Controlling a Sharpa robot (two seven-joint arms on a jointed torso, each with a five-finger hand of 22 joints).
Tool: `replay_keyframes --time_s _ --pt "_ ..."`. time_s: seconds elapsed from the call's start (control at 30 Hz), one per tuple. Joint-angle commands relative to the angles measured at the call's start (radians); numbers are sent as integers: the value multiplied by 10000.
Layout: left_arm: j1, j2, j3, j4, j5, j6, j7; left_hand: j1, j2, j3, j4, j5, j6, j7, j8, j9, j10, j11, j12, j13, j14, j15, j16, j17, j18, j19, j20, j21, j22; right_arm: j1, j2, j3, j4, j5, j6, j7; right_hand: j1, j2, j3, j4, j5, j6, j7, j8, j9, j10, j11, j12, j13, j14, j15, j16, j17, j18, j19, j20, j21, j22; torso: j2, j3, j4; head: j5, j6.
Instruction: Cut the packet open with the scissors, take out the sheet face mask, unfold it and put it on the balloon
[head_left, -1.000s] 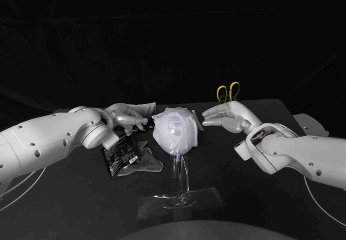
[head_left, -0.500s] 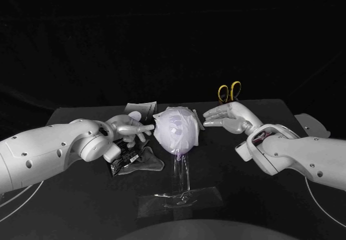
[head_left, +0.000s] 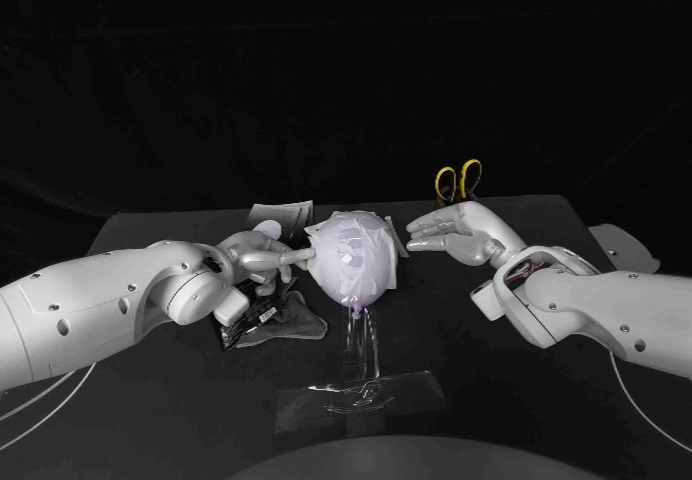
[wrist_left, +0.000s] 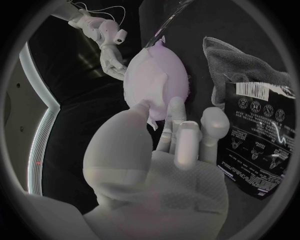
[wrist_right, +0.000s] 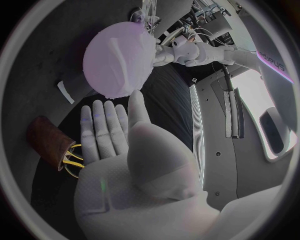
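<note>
The pale lilac balloon stands at the middle of the frame on a clear slender stand. The white sheet face mask is already draped over its upper part, in loose folds with edges that stand off the surface. The left hand, reaching in from the left of the frame, holds nothing. One finger is stretched out and the others are curled, with the outstretched fingertip laid on the mask at the balloon's left side. The right hand hovers just beside the balloon's right side, flat and spread, with nothing in it; whether it touches the mask I cannot tell.

The main risk, as I judge it, is a one-sided push. The stand is thin and tall, so pressure from the left without a counter-hold could tip the balloon toward the right of the frame. A hard poke could also dent or burst it. The mask may cling to the finger and peel away if the left hand draws back, or slip down where it is not smoothed.

At lower left, the black printed packet and a crumpled grey cloth lie on the black table under the left arm, which could sweep them aside. The yellow-handled scissors stand at upper right, just behind the right hand, where a backward move could knock them.
</note>
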Motion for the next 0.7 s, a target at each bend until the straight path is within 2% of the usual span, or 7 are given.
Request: replay_keyframes --time_s 0.03,0.2,0.43,0.7 --pt "-2 28 9 46 380 -158 310 223 18 -89 -18 -38 88 2 48 -26 -76 -14 124 68 98 9 58 111 -215 101 -5 82 91 -6 4 4 11 -134 45 74 -71 117 -229 -68 48 14 137 -32 -9 11 31 5 0 -16 22 -65 -9 162 57 -20 2 -12 -5 0 2 -18 -1" --pt "-3 20 9 49 533 -164 373 434 75 -131 -27 -37 142 -15 84 -45 -92 -28 227 135 129 -3 84 185 -223 132 -11 121 140 -9 5 4 4 -134 46 71 -76 117 -228 -73 47 15 137 -34 -12 9 32 4 0 -19 24 -72 -10 161 56 -20 -2 -16 1 0 3 -31 -11" --pt "-4 13 10 73 631 20 423 1406 243 4 -134 -35 491 -176 287 -20 28 -176 515 435 193 -117 132 343 -241 200 -53 209 260 -15 13 4 -5 -134 43 70 -76 117 -228 -73 47 15 137 -34 -12 9 32 4 0 -19 24 -72 -10 161 56 -20 -2 -16 2 -4 8 -51 -21" --pt "-5 15 12 43 792 114 492 2626 620 606 -504 -29 954 -459 558 75 423 -432 833 965 342 -333 231 721 -282 360 -136 346 461 -22 21 4 -14 -133 30 74 -84 119 -228 -81 47 17 138 -36 -16 8 33 3 0 -22 26 -82 -12 159 54 -19 -7 -22 -1 1 4 -42 -34"
